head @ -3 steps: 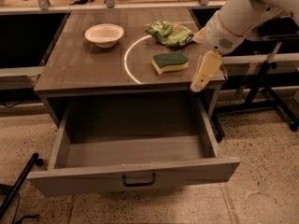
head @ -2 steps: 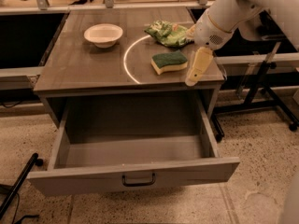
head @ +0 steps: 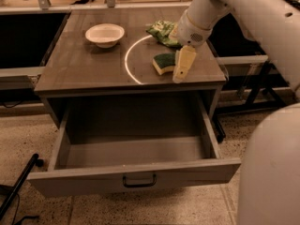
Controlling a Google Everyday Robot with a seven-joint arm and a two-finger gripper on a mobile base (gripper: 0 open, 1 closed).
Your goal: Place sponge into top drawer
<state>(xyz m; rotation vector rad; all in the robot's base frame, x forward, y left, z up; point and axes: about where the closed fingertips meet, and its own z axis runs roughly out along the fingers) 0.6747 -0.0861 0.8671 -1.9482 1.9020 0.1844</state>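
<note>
Step in hand: the approach to the pick. The sponge is not yet lifted, so nothing has gone into the drawer.
Gripper: the gripper (head: 182, 69) hangs tip-down from the pale arm (head: 243, 13) over the right front part of the table top (head: 79, 71); how high its tip is over the wood cannot be told.
Grip: the gripper is fully open. It carries nothing.
Sponge: the sponge (head: 163, 63) lies flat on the table, green side up, just left of the gripper tip. Whether the two touch cannot be told.
Top drawer: the top drawer (head: 70, 179) is pulled well out, below and in front of the gripper tip. Its dark bail handle (head: 139, 181) faces the camera.
Other things: a crumpled green snack bag (head: 161, 31) lies just behind the gripper tip. A white bowl (head: 105, 34) sits well to its left. A pale arc mark (head: 128, 62) curves across the wood left of the sponge.
Next move: the gripper probably has to shift left over the sponge, straddle its long sides and close. It then lifts, comes forward past the table edge and lowers into the drawer.
Risk: a nudge could slide the sponge away.
</note>
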